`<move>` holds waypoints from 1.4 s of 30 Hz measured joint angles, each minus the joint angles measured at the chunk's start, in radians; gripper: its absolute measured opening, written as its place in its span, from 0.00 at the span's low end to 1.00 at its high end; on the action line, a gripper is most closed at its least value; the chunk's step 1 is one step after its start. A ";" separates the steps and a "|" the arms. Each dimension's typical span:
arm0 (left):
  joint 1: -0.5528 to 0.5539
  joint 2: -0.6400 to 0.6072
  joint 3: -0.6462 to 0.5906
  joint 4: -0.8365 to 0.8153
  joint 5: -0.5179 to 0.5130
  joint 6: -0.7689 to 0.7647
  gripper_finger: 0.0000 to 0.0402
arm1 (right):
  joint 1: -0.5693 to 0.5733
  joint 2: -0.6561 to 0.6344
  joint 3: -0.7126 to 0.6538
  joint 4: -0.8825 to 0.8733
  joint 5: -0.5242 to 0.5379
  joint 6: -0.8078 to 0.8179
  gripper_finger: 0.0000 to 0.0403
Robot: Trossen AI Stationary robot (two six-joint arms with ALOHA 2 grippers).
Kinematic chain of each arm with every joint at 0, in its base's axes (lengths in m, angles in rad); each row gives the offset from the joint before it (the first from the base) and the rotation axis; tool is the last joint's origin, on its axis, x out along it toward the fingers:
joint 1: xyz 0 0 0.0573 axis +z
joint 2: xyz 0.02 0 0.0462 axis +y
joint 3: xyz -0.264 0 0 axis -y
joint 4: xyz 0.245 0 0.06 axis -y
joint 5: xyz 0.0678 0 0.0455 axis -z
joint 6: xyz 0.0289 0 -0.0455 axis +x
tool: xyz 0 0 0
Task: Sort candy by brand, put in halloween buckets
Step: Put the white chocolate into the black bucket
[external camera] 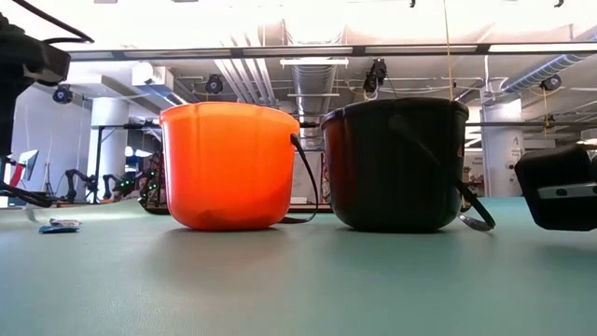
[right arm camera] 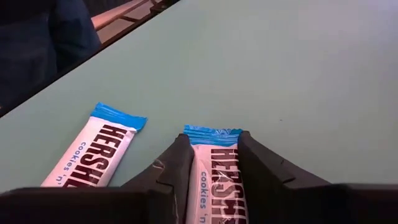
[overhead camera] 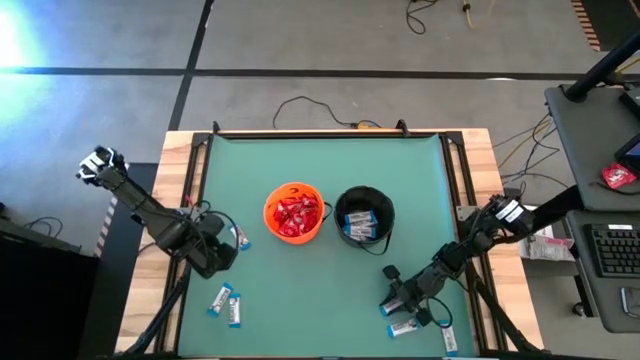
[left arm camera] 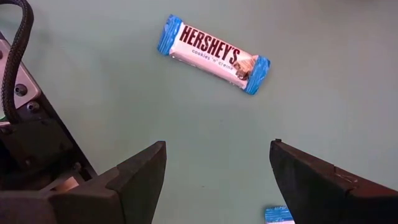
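Right pincer pinching white-and-blue bar near bench's front right corner; left pincer hovering spread near left edge.

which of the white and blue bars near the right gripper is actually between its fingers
The white-and-blue Hershey's bar pinched between the right gripper's dark fingers; the other bar lies free on the green table beside it.

The picture's edge cuts off a second bar in the left wrist view.
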 joint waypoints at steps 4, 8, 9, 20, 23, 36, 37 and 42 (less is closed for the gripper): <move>-0.010 0.000 0.000 0.002 0.000 -0.004 0.67 | 0.000 -0.034 0.001 -0.031 0.006 0.001 0.27; -0.009 0.000 0.000 0.001 -0.002 -0.008 0.67 | 0.000 -0.128 0.011 -0.102 0.035 0.001 0.28; -0.009 0.001 0.000 0.001 -0.003 -0.008 0.67 | 0.000 -0.160 0.019 -0.141 0.040 -0.001 0.28; -0.009 0.098 -0.001 0.004 -0.004 0.073 0.67 | -0.067 -0.623 0.267 -0.903 0.197 -0.030 0.27; -0.008 0.142 -0.002 0.009 0.041 0.144 0.67 | -0.107 -0.721 0.361 -1.081 0.236 -0.049 0.26; 0.124 0.151 -0.007 0.036 0.086 0.511 0.67 | -0.639 -0.753 0.557 -1.327 0.075 -0.020 0.27; 0.142 0.148 -0.007 0.035 0.099 0.555 0.67 | -0.675 -0.729 0.564 -1.341 0.042 -0.020 0.27; 0.241 0.126 -0.018 0.049 0.110 0.684 0.67 | -0.798 -0.623 0.607 -1.377 -0.061 -0.021 0.27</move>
